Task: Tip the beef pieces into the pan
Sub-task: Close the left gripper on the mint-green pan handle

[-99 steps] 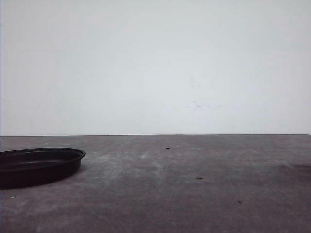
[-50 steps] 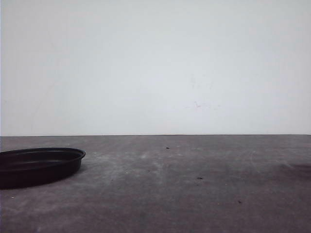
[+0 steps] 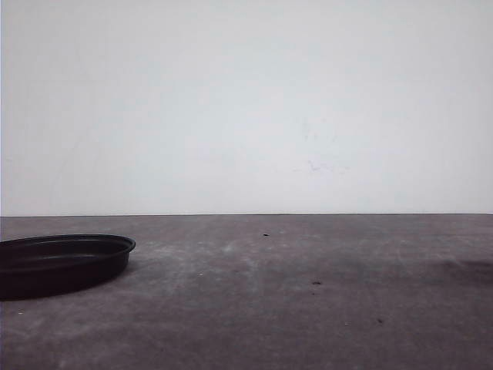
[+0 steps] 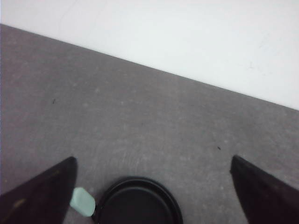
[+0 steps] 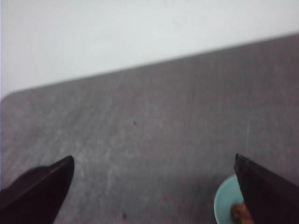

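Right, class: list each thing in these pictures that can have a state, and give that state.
pan: upright on the table, empty
bowl: on the table, holding beef pieces
left gripper: open, holding nothing
right gripper: open, holding nothing

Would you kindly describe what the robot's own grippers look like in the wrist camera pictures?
Each shows as two dark, nearly black wedges tapering to a point. The left gripper has a dull brownish tinge with a faint pale fleck; the right gripper looks the same. No cables or markings are visible.

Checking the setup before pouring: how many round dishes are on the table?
2. The black pan sits at the table's left; a teal bowl, partly hidden, lies under the right hand.
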Action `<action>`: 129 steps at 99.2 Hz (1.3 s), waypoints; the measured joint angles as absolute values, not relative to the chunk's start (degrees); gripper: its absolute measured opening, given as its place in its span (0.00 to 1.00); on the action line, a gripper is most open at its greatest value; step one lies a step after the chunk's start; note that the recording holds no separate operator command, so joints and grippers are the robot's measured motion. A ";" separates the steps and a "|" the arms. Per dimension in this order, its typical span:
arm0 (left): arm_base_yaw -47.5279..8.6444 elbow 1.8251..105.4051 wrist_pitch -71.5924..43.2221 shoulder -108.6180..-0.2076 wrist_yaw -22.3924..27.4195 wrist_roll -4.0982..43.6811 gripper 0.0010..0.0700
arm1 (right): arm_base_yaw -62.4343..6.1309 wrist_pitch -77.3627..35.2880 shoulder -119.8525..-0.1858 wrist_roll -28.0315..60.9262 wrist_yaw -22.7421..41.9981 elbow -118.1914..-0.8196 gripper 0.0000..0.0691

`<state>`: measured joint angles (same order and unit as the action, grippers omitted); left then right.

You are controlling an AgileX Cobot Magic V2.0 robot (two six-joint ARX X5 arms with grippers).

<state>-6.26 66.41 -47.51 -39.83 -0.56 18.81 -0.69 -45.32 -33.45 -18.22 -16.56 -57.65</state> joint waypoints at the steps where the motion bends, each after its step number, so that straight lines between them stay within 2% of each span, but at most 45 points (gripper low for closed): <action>1: -6.26 66.41 -47.70 -39.97 -0.86 18.83 0.83 | -0.69 -45.56 -33.65 -18.24 -16.56 -57.65 0.99; 12: -6.17 66.41 -48.60 -42.57 -5.63 18.85 0.80 | -0.69 -46.92 -35.81 -18.26 -16.56 -57.65 0.99; 17: -5.80 66.41 -48.66 -44.86 -6.24 18.85 0.80 | -0.69 -47.18 -36.73 -18.26 -16.58 -57.65 0.99; 27: -5.23 66.41 -48.71 -50.54 -4.67 18.87 0.80 | -0.69 -47.35 -38.26 -18.13 -17.10 -57.65 0.99; 43: -4.32 66.39 -51.51 -60.03 -0.12 20.21 0.94 | -0.69 -47.44 -39.16 -17.82 -17.85 -57.65 0.99; 59: -2.59 65.65 -51.75 -68.05 0.43 24.03 0.95 | -0.69 -47.66 -38.98 -17.76 -17.89 -57.65 0.99; 77: -0.91 60.53 -50.41 -71.59 0.30 26.65 0.81 | -0.69 -51.07 -38.33 -16.05 -17.89 -57.65 0.99; 108: 0.67 51.70 -40.84 -72.64 -3.70 28.12 0.78 | -0.69 -51.70 -38.13 -14.81 -17.89 -57.65 0.99; 121: 1.48 50.68 -38.15 -75.42 -2.66 28.36 0.65 | -0.69 -51.68 -38.13 -14.81 -17.89 -57.65 0.99; 129: 1.50 50.68 -37.06 -77.36 -1.83 28.60 0.61 | -0.69 -51.70 -38.13 -14.81 -17.89 -57.65 0.99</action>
<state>1.50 50.68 -37.06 -77.36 -1.83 28.60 -0.69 -51.70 -38.13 -14.81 -17.89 -57.65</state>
